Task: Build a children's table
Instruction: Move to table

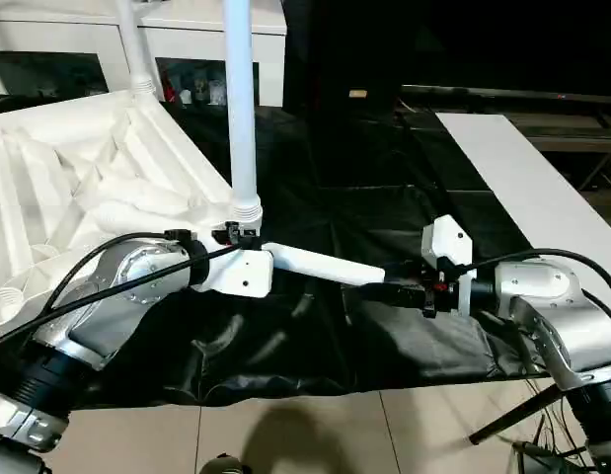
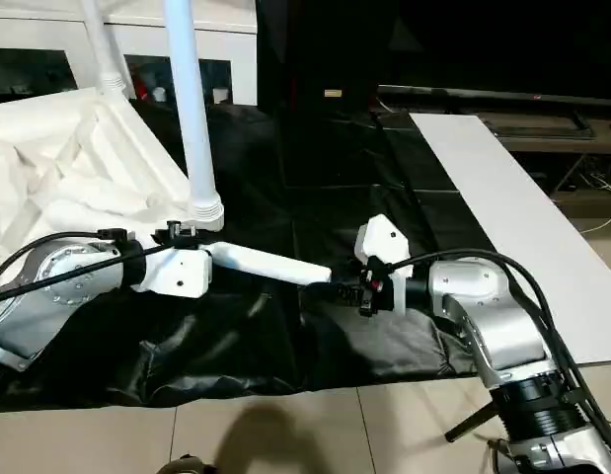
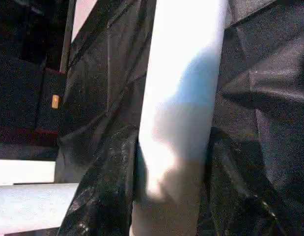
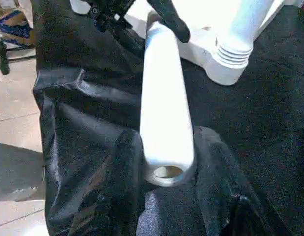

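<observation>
Lying level between the two arms, a loose white leg (image 1: 320, 265) is pinched at both ends: the left hand (image 1: 248, 237) grips its thick end and the right hand (image 1: 384, 291) its narrow tip. The upturned table top (image 1: 78, 188) rests on the black-draped bench (image 1: 384, 178) at left, two legs (image 1: 239, 109) already standing upright in its corners.

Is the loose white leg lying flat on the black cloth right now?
No, the loose leg is held up between the left hand and right hand.
</observation>
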Tool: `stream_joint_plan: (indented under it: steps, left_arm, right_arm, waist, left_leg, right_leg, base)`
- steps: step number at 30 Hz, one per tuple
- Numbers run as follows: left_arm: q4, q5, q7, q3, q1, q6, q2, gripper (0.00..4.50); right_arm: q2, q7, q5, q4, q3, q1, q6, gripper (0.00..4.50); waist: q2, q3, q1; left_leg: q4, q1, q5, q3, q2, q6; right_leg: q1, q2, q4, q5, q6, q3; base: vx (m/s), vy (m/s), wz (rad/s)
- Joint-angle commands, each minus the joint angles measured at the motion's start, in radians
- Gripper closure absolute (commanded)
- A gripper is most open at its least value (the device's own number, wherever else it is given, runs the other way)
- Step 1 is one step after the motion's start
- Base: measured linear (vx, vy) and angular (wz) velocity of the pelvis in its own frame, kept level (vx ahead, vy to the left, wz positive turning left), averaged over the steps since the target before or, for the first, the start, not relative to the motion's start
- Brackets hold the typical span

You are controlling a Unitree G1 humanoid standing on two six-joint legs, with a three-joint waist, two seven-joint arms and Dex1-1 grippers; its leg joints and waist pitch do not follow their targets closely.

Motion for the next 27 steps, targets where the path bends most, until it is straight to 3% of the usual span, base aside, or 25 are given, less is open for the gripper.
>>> stream_joint_plan:
  steps: [1,2,3,17,20,23,25,26,27]
  left_arm:
    - [0.002,-0.045,-0.009,-0.003,-0.026,0.0,-0.029,2.78]
    - [0.002,-0.044,-0.011,-0.003,-0.029,-0.004,-0.028,2.78]
    - [0.004,-0.042,-0.015,-0.002,-0.034,-0.007,-0.029,2.78]
    - [0.036,-0.034,-0.025,0.007,-0.045,-0.013,-0.026,2.81]
    - [0.042,-0.032,-0.022,0.019,-0.049,-0.015,-0.026,2.82]
    - [0.038,-0.044,-0.011,0.039,-0.048,-0.01,-0.026,2.82]
    - [0.035,-0.051,-0.006,0.048,-0.046,-0.005,-0.026,2.82]
    - [0.032,-0.056,-0.003,0.054,-0.045,-0.002,-0.027,2.82]
    - [0.031,-0.059,-0.002,0.057,-0.044,0.0,-0.027,2.82]
  right_arm:
    - [0.008,0.041,0.039,-0.016,0.011,-0.033,0.005,3.33]
    - [0.007,0.046,0.048,-0.012,0.004,-0.039,0.017,3.33]
    - [0.009,0.046,0.061,-0.007,-0.008,-0.048,0.035,2.78]
    - [-0.007,0.052,0.094,-0.002,-0.068,-0.054,0.045,1.67]
    - [0.014,-0.012,0.133,0.015,-0.15,-0.072,0.018,1.5]
    - [0.041,-0.064,0.243,0.01,-0.261,-0.094,0.073,1.49]
    - [0.046,-0.071,0.274,0.006,-0.291,-0.095,0.09,1.49]
    - [0.047,-0.075,0.287,0.003,-0.304,-0.093,0.096,1.49]
    - [0.048,-0.079,0.289,0.002,-0.308,-0.092,0.096,1.49]
  waist:
    - [0.005,-0.063,0.001]
    - [0.006,-0.063,0.001]
    - [0.006,-0.064,0.001]
    - [0.007,-0.065,0.003]
    - [0.005,-0.065,0.004]
    - [0.005,-0.066,0.004]
    - [0.006,-0.066,0.004]
    - [0.011,-0.066,0.005]
    - [0.009,-0.067,0.004]
  left_leg:
    - [-0.077,0.028,-0.227,-0.026,0.065,-0.005]
    - [-0.077,0.029,-0.227,-0.026,0.065,-0.005]
    - [-0.076,0.029,-0.226,-0.025,0.064,-0.004]
    - [-0.076,0.029,-0.225,-0.025,0.065,-0.01]
    - [-0.076,0.029,-0.22,-0.025,0.064,-0.01]
    - [-0.075,0.03,-0.21,-0.024,0.063,-0.005]
    - [-0.074,0.03,-0.201,-0.023,0.063,-0.003]
    - [-0.074,0.029,-0.2,-0.024,0.063,-0.003]
    - [-0.074,0.029,-0.199,-0.024,0.063,-0.002]
  right_leg:
    - [0.028,-0.08,-0.066,-0.09,-0.224,0.05]
    - [0.028,-0.08,-0.066,-0.092,-0.224,0.05]
    - [0.028,-0.08,-0.066,-0.091,-0.226,0.05]
    - [0.028,-0.081,-0.066,-0.091,-0.224,0.05]
    - [0.028,-0.082,-0.066,-0.086,-0.223,0.051]
    - [0.029,-0.081,-0.064,-0.081,-0.229,0.049]
    - [0.029,-0.079,-0.063,-0.072,-0.232,0.048]
    - [0.029,-0.08,-0.062,-0.069,-0.232,0.049]
    - [0.028,-0.079,-0.062,-0.06,-0.232,0.048]
  base:
    - [0.0,0.0,0.0]
    - [0.0,0.0,0.0]
    - [0.0,0.0,0.0]
    - [0.0,0.0,0.0]
    - [0.0,0.0,0.0]
    - [0.0,0.0,0.0]
    - [0.0,0.0,0.0]
    - [0.0,0.0,0.0]
    - [0.0,0.0,0.0]
